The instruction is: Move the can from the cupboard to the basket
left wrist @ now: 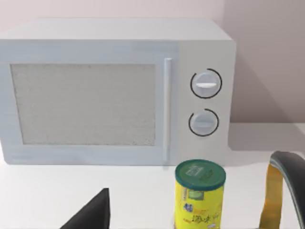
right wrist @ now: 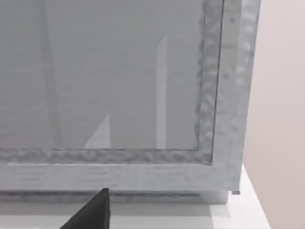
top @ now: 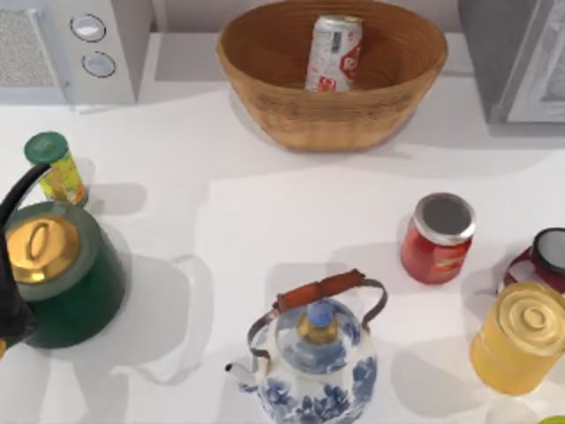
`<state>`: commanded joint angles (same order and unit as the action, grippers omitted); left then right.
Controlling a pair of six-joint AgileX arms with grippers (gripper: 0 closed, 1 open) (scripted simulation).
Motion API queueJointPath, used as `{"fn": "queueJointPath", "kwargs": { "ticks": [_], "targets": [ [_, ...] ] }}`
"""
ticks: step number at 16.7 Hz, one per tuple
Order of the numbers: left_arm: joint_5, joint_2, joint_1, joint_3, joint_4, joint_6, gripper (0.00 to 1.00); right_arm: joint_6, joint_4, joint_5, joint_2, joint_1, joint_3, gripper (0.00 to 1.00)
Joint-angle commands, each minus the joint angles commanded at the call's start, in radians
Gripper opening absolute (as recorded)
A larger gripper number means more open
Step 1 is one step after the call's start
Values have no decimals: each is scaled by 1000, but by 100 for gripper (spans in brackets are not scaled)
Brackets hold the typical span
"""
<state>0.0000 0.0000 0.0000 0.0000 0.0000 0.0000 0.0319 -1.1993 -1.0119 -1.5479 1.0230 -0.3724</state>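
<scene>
- White table, carrying everything below.
- Far edge: microwave at left corner, basket at middle, cupboard at right corner.
- Left edge: yellow-green canister, green kettle.
- Near edge: blue-and-white kettle.
- Right side: red jar, yellow tin.

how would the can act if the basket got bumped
The can leans tilted against the basket wall, so it would probably slide or roll down the curved inside. Thin metal, likely light and dents easily.
</scene>
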Motion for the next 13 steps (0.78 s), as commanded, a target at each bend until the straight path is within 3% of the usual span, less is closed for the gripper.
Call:
{"fn": "queueJointPath", "kwargs": {
  "ticks": [5, 13],
  "targets": [
    [0, 0, 0, 0, 0, 0, 100, 3, 179, -16, 0, 20, -175, 100],
    [0, 0, 0, 0, 0, 0, 100, 6, 778, -42, 54, 43, -712, 100]
  ]
}}
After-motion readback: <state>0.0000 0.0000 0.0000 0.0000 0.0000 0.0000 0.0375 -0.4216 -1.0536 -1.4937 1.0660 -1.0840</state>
